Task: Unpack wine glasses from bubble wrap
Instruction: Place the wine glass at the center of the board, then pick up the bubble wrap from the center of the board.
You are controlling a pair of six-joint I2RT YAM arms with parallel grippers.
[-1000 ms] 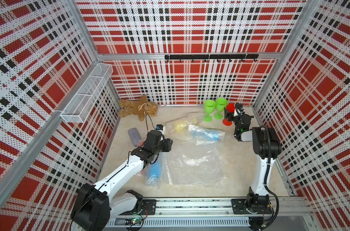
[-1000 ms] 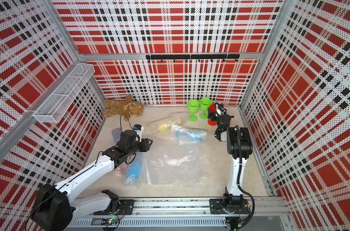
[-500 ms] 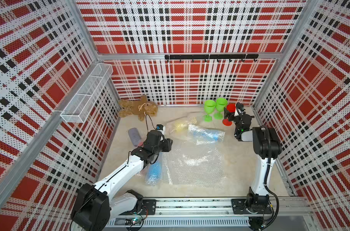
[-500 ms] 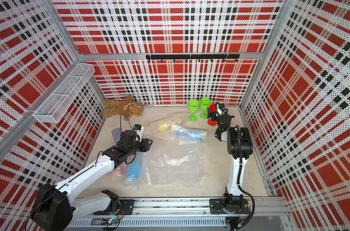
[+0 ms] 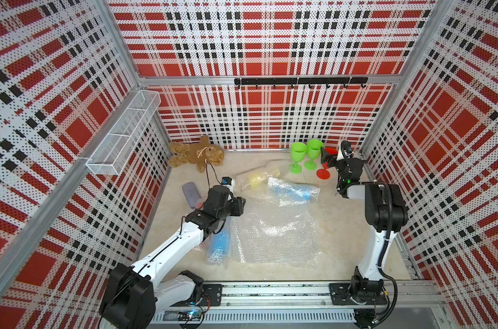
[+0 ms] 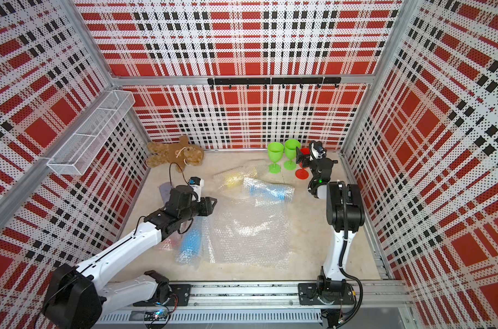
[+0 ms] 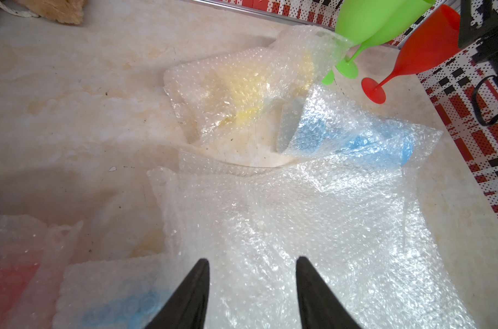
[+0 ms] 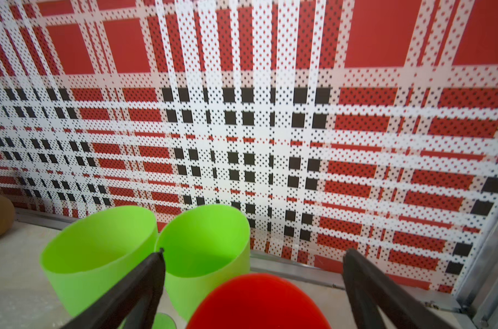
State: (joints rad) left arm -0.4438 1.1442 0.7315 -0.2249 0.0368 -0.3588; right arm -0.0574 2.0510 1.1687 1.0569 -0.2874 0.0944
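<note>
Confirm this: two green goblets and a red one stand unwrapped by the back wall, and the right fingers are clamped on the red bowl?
Not clamped. The right wrist view shows the right gripper open, its fingers spread wider than the bowl of the red goblet. The rest holds: both green goblets and the red one stand unwrapped by the back wall.

A: Pose of left arm point(image 5: 170, 249)?
B: Elbow raised by base rail point(image 5: 270, 293), then reaching out and down; left gripper point(image 7: 250, 262) half open, empty.
A: And right arm point(image 5: 376, 242)?
B: Stretched out away from base rail; right gripper point(image 8: 253, 252) spread wide, empty.
</note>
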